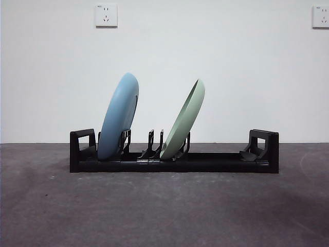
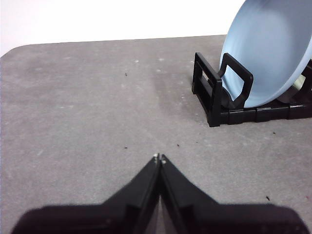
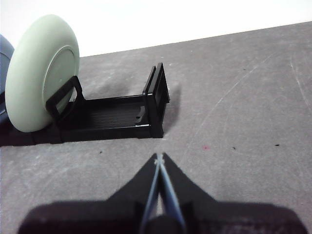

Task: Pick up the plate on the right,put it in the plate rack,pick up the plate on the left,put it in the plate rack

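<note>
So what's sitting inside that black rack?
The plate rack holds a blue plate and a green plate, both leaning. Their bottom edges are visible between the prongs.

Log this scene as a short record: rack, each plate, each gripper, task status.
plate rack: long black rack on the grey table
blue plate: standing on edge in the rack near one end, leaning
green plate: standing on edge near the rack's middle, leaning the same way
left gripper: shut, holding nothing, over bare table beside the blue plate's end
right gripper: shut, holding nothing, near the rack's other end
task status: both plates racked
</note>
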